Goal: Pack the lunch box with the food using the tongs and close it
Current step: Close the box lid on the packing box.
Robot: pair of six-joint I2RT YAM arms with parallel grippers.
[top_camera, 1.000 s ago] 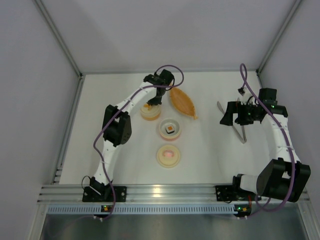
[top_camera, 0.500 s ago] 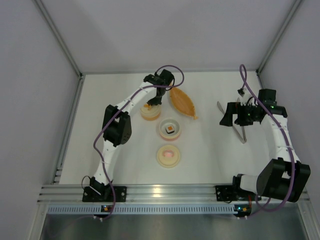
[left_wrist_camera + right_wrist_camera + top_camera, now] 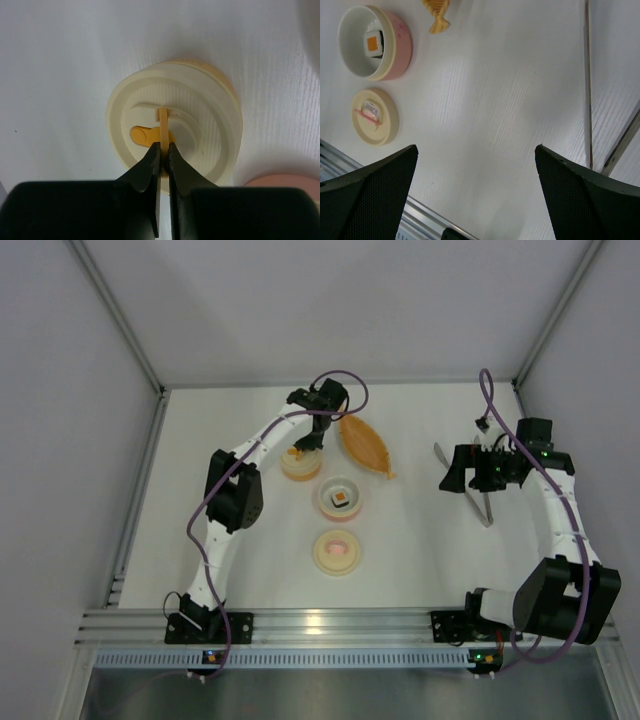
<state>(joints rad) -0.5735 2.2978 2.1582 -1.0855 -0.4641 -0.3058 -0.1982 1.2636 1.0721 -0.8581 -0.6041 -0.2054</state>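
My left gripper (image 3: pixel 164 146) is shut on the thin orange strap handle (image 3: pixel 163 120) of a round cream lid (image 3: pixel 210 110) that also carries an orange tab (image 3: pixel 141 135). From above, this gripper (image 3: pixel 308 447) hangs over that lidded cream container (image 3: pixel 299 466). One food piece, a white roll with an orange centre (image 3: pixel 373 42), lies in the open pink bowl (image 3: pixel 400 47) of the lunch box (image 3: pixel 340 508). The silver tongs (image 3: pixel 484 512) lie flat on the table at the right (image 3: pixel 588 85). Just above them my right gripper (image 3: pixel 462 472) stands wide open and holds nothing (image 3: pixel 476 147).
An orange boat-shaped dish (image 3: pixel 366 446) lies right of the lidded container. A second cream lid with a pink handle (image 3: pixel 337 551) rests near the front (image 3: pixel 374 116). The table's aluminium front rail (image 3: pixel 420 215) runs well clear of the right gripper. Grey walls enclose three sides.
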